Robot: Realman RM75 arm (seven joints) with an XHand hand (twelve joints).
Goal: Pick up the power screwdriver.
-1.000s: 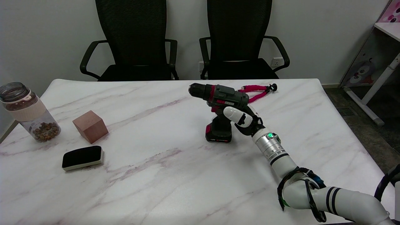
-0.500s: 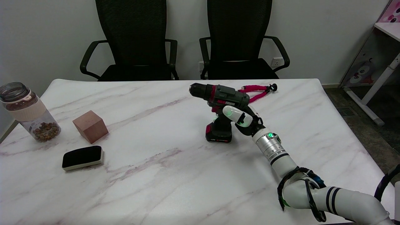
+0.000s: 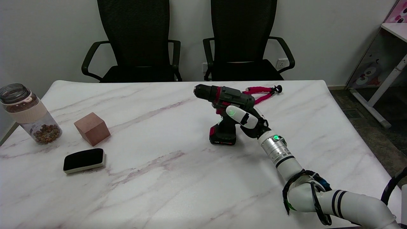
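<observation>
The power screwdriver (image 3: 229,96) is dark grey with red trim and stands upright on its battery base (image 3: 222,138), right of the table's middle, with its chuck pointing left. My right hand (image 3: 247,119) reaches in from the lower right and is around its handle just under the body. The thumb, tipped with a green light, lies across the near side of the handle. The other fingers are hidden behind the tool. The base looks to be resting on the marble table (image 3: 178,178).
A pink flexible tripod (image 3: 262,93) lies just behind the screwdriver. At the left are a wooden cube (image 3: 92,128), a black eraser (image 3: 84,160) and a jar (image 3: 29,114) of brown pieces. Two black office chairs (image 3: 136,41) stand behind the table.
The thumb has moved very slightly up and left across the handle, only starting to close the grip. The screwdriver's top has shifted slightly to the right while its base stays where it was.
</observation>
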